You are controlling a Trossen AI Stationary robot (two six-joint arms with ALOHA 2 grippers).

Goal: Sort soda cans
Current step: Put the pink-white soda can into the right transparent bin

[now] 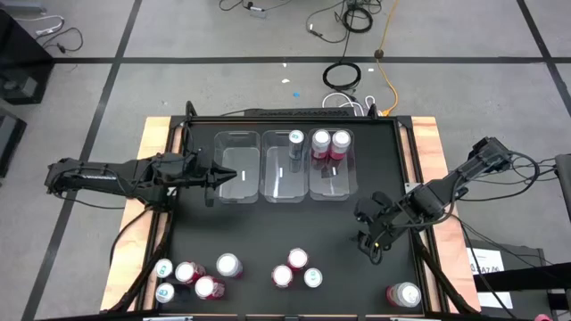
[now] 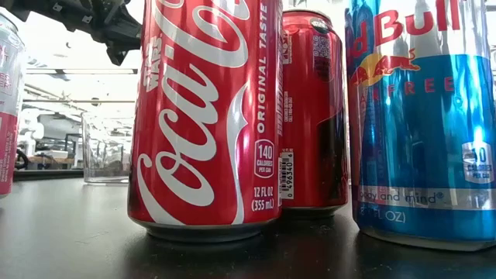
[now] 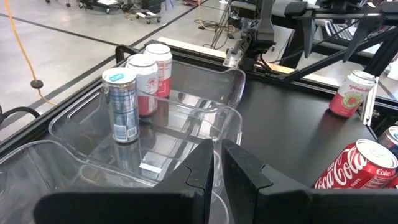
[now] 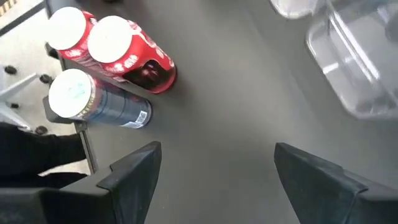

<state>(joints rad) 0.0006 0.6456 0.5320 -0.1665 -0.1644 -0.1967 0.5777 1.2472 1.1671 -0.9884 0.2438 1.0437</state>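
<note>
Three clear bins stand side by side at the table's far middle. The left bin is empty, the middle bin holds a blue can, and the right bin holds two pink cans. Other soda cans stand upright along the near edge: several at the left, two red and one blue in the middle, and one at the right. My left gripper hovers shut over the left bin. My right gripper hangs open above bare table to the right of the middle cans, tilted down.
In the low view the Coca-Cola can, a second red can and the blue can fill the foreground. Wooden strips edge the table on the left and right. Bare black table lies between the bins and the near cans.
</note>
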